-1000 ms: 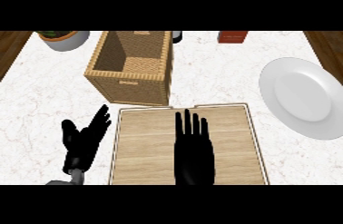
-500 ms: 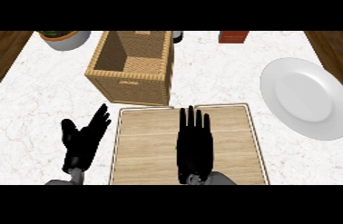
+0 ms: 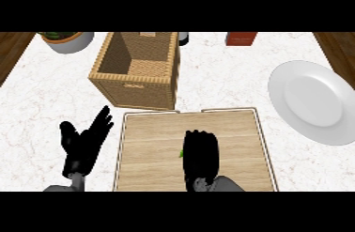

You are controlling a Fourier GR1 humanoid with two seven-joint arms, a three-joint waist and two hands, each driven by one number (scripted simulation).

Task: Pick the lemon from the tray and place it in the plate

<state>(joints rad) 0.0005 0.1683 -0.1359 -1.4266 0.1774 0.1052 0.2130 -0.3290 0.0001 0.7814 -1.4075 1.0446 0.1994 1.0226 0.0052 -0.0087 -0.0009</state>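
Observation:
A wooden tray (image 3: 149,132) lies on the marble counter near the front edge. My right hand (image 3: 199,153) is over the tray's middle, with its fingers curled downward round the lemon (image 3: 181,153). Only a small green-yellow sliver of the lemon shows at the hand's left edge; the rest is hidden. The white plate (image 3: 312,102) lies to the right of the tray, apart from it. My left hand (image 3: 83,144) rests open on the counter just left of the tray, fingers pointing up and to the right.
A wicker basket (image 3: 135,71) stands right behind the tray's left half. A potted plant (image 3: 66,39) is at the back left, a dark bottle (image 3: 183,37) and a red box (image 3: 241,37) at the back. Wooden floor shows past both counter sides.
My right hand's straight fingers have curled down over the lemon. The left hand has stayed where it was.

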